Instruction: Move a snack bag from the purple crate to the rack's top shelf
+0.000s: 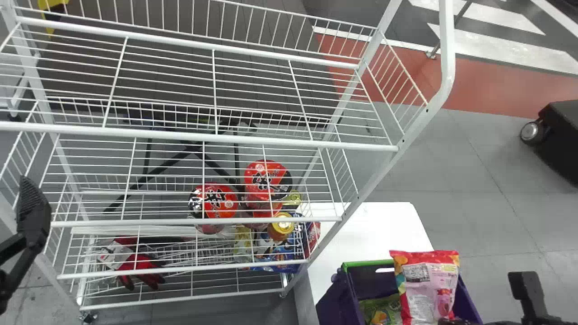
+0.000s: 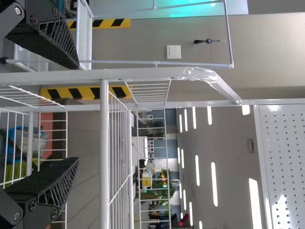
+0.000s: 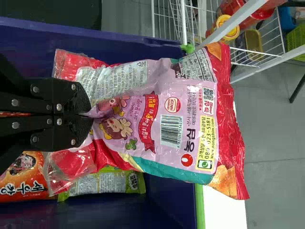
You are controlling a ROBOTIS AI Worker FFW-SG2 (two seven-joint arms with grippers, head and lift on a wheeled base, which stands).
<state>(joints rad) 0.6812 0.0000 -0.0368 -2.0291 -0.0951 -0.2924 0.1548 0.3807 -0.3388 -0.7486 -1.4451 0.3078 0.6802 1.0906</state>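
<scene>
Black, flat fingers of the right gripper point(image 3: 86, 113) are pressed together on one end of a puffed, pink-and-red plastic snack bag point(image 3: 162, 119), held over the purple plastic crate point(image 3: 171, 206). It looks very light and soft, a slippery pillow of air around brittle contents; the gathered film at the end seal is the right place to hold it, since a squeeze on the belly might crush the snacks or burst the bag. The free end may well swing or sag, so a slow lift seems best.

Beneath it lie a green snack bag point(image 1: 381, 310) and an orange snack bag point(image 3: 21, 176). The crate stands at the near right, on a white-topped table point(image 1: 375, 228). To the left rises the white wire rack, its top shelf point(image 1: 203, 136) guarded by a front rail and a slanting right-hand post point(image 1: 379, 174) — both likely to snag a low-hanging bag. The left gripper point(image 2: 78, 113) waits by the rack's left side, fingers spread.
</scene>
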